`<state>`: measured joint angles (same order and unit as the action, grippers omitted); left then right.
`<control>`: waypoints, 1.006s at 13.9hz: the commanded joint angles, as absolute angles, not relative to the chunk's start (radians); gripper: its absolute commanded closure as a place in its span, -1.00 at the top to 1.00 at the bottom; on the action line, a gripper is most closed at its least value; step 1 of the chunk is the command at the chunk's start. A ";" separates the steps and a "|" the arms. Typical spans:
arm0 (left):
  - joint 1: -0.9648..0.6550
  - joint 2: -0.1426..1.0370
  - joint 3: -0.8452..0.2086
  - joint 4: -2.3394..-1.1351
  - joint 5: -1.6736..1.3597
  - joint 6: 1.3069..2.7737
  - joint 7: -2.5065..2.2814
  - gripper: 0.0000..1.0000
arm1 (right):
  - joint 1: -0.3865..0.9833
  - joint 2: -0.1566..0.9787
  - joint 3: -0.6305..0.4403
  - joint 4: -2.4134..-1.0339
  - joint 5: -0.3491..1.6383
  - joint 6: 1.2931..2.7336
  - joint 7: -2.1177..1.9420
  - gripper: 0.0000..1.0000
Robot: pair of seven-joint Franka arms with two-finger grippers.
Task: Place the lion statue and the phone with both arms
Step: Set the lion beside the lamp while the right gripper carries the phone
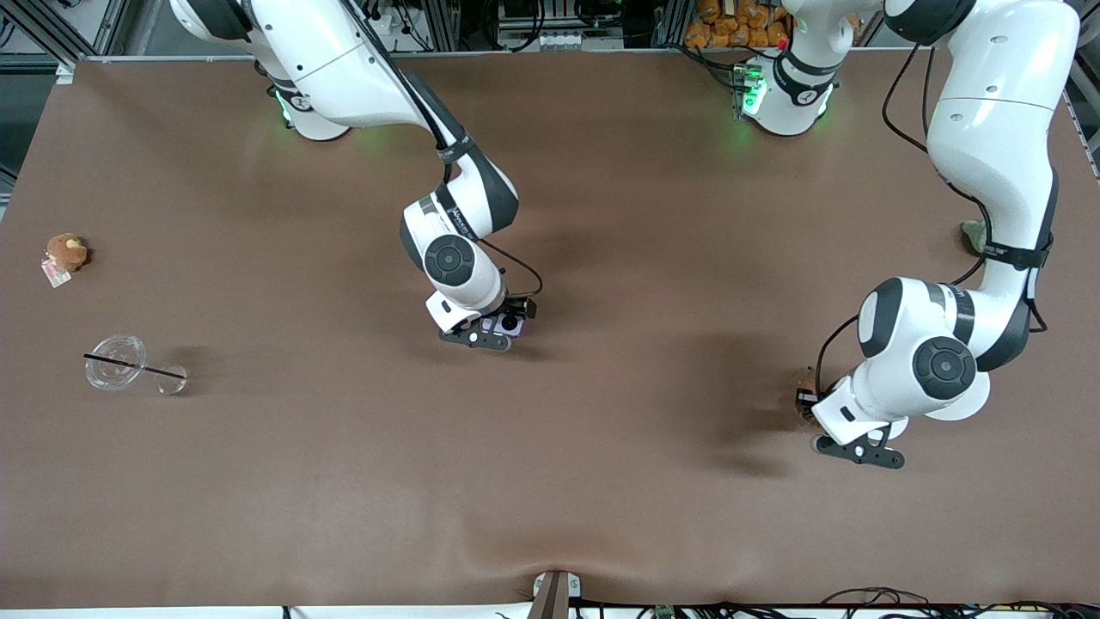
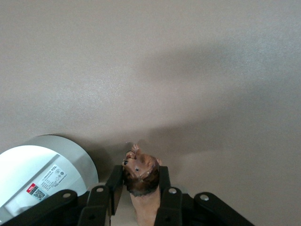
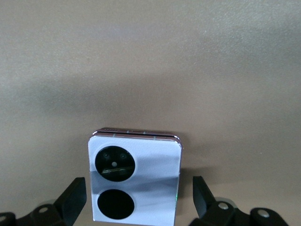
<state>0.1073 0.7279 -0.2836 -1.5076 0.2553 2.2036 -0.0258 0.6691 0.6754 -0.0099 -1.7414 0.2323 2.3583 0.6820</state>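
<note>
Left gripper [image 2: 140,193] clamps the tiny reddish-brown lion statue [image 2: 141,174] between its fingers, low over the brown table [image 1: 601,481] near the left arm's end. Right gripper [image 3: 139,197] hangs spread apart around the nearly square lavender folded phone [image 3: 134,181], which lies flat on mid-table.

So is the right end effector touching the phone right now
Apart. The right wrist view shows the right end effector open, with bare table between each of its fingers and the sides of the phone.
</note>
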 commanded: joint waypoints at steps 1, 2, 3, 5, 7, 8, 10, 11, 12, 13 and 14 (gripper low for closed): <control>0.115 0.733 -0.288 -1.509 0.262 2.215 -0.017 -0.57 | 0.690 0.692 -0.020 -1.746 0.249 2.387 0.712 1.00; 0.115 0.733 -0.288 -1.511 0.262 2.215 -0.017 -0.12 | 0.693 0.695 -0.020 -1.746 0.249 2.396 0.712 1.00; 0.117 0.733 -0.288 -1.511 0.259 2.215 -0.018 0.73 | 0.695 0.701 -0.021 -1.746 0.247 2.399 0.712 1.00; 0.117 0.724 -0.290 -1.513 0.259 2.214 -0.018 1.00 | 0.693 0.701 -0.020 -1.743 0.247 2.396 0.712 0.22; 0.115 0.706 -0.290 -1.514 0.259 2.198 -0.018 1.00 | 0.680 0.690 -0.021 -1.733 0.247 2.378 0.710 -1.00; 0.114 0.683 -0.293 -1.514 0.259 2.166 -0.020 1.00 | 0.664 0.683 -0.025 -1.729 0.247 2.347 0.709 -1.00; 0.104 0.625 -0.296 -1.514 0.259 2.088 -0.025 1.00 | 0.618 0.655 -0.028 -1.660 0.235 2.175 0.706 -1.00; 0.104 0.592 -0.311 -1.513 0.259 2.048 -0.028 1.00 | 0.601 0.646 -0.040 -1.632 0.227 2.099 0.703 -1.00; 0.110 0.559 -0.331 -1.511 0.258 2.008 -0.032 1.00 | 0.588 0.615 -0.067 -1.615 0.210 2.051 0.698 -1.00; 0.112 0.517 -0.336 -1.509 0.258 1.965 -0.032 1.00 | 0.574 0.589 -0.087 -1.612 0.204 2.019 0.681 -1.00; 0.112 0.470 -0.337 -1.505 0.258 1.921 -0.032 1.00 | 0.543 0.575 -0.092 -1.611 0.206 2.002 0.639 -1.00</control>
<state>0.1059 0.5765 -0.3282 -1.4841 0.2553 2.0037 -0.0263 0.5932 0.6388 -0.0842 -1.6048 0.2209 2.0609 0.6831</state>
